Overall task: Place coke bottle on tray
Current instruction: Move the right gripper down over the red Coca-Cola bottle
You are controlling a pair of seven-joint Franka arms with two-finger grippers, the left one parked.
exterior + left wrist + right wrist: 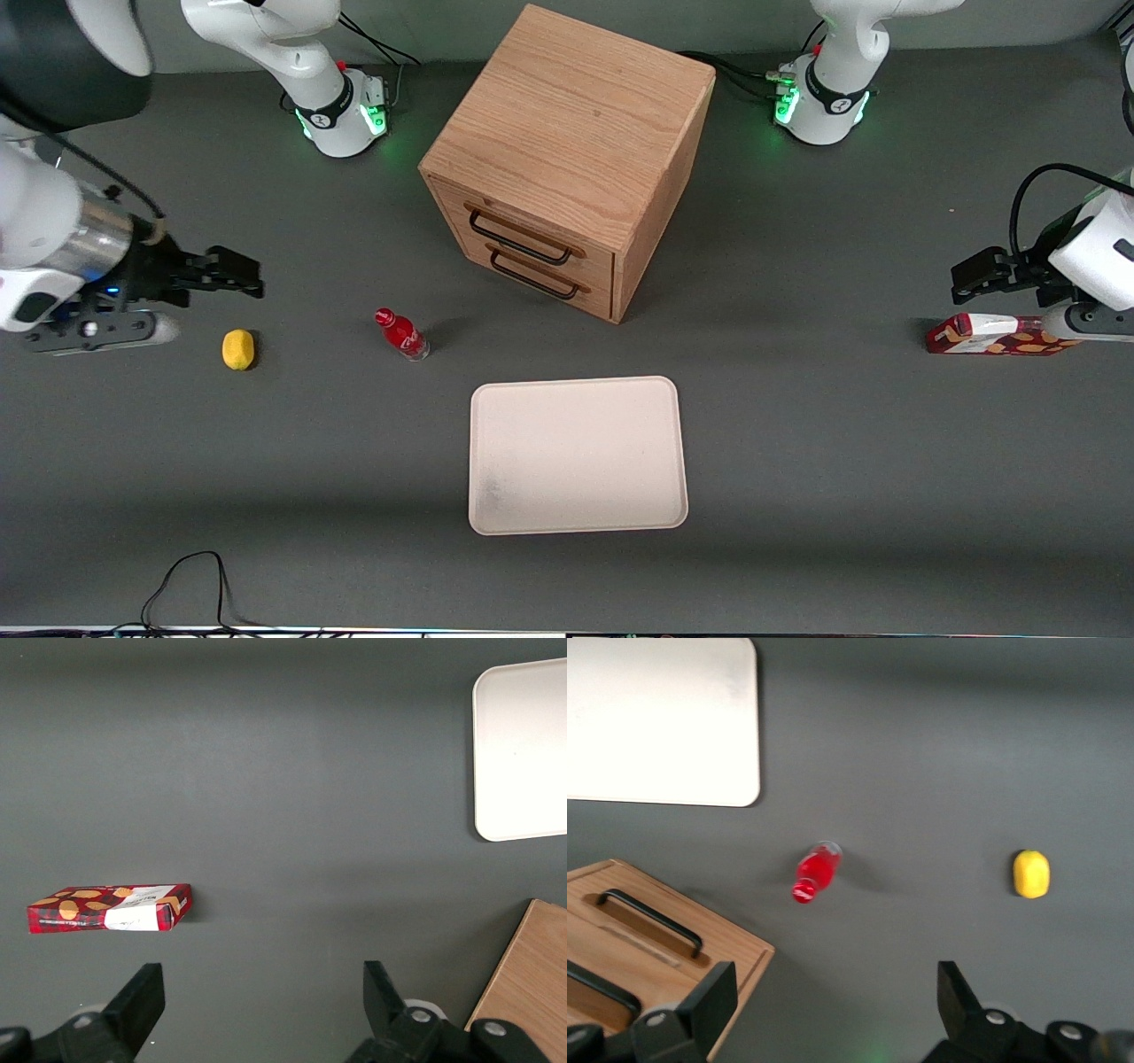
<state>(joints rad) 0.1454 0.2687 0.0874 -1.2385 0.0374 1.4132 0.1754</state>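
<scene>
The coke bottle (402,334) (816,872), small with a red cap and red label, lies on its side on the grey table between a lemon and the wooden drawer cabinet. The cream tray (578,455) (660,722) lies flat, nearer the front camera than the bottle, with nothing on it. My right gripper (232,272) (833,997) hangs open above the table at the working arm's end, well apart from the bottle, with nothing between its fingers.
A yellow lemon (237,348) (1031,873) lies beside the bottle, toward the working arm's end. The wooden two-drawer cabinet (567,159) (647,943) stands farther from the front camera than the tray. A red carton (997,336) (111,908) lies at the parked arm's end.
</scene>
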